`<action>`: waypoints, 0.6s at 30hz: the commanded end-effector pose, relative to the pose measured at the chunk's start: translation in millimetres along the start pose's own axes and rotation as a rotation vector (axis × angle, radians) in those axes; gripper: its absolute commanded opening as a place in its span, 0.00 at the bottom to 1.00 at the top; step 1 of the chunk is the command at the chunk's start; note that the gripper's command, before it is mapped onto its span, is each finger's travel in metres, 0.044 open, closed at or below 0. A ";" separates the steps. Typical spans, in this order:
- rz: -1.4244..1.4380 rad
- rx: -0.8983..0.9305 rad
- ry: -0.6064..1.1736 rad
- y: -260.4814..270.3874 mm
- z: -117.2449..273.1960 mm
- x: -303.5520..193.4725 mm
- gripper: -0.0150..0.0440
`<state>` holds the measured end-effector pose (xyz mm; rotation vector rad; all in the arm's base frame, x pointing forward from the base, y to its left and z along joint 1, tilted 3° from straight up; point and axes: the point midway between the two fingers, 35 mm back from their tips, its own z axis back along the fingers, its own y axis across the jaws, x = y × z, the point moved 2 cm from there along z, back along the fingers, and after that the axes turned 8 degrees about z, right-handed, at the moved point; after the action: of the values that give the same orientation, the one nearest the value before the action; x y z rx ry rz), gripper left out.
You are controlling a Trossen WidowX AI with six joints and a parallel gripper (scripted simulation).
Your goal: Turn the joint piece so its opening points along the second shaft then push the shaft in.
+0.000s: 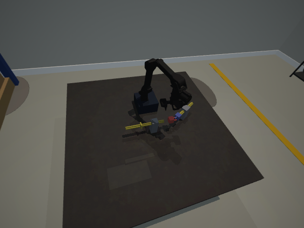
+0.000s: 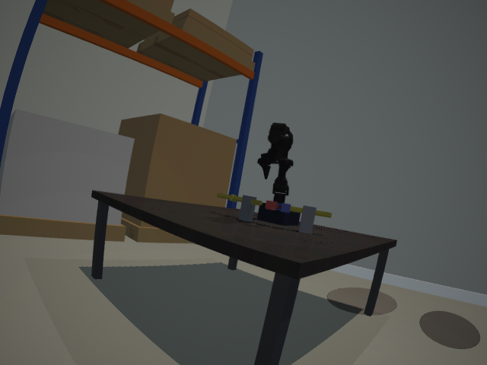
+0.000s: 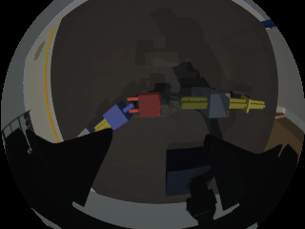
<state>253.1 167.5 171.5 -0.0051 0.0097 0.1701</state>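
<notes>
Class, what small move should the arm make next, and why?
Probably carry the open gripper toward the second shaft: nothing is between its fingers, the red joint piece looks roughly lined up with that shaft, and a gap remains between them.

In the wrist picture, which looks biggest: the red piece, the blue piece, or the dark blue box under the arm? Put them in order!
1. Dark blue box
2. Red piece
3. Blue piece, just a bit smaller
</notes>
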 end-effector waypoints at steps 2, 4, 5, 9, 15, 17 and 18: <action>-0.156 0.049 0.025 -10.8 -6.9 1.6 1.00; -0.221 0.068 0.036 -15.3 -9.8 2.3 1.00; -0.254 0.077 0.041 -17.5 -11.3 2.7 1.00; -0.384 0.115 0.064 -26.2 -17.0 3.9 1.00; -0.578 0.170 0.102 -39.3 -25.1 5.0 1.00; -0.643 0.188 0.115 -43.6 -27.7 5.2 1.00; -0.675 0.197 0.122 -45.8 -28.9 5.3 1.00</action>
<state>265.1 129.1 145.1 0.1429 0.1237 -0.4038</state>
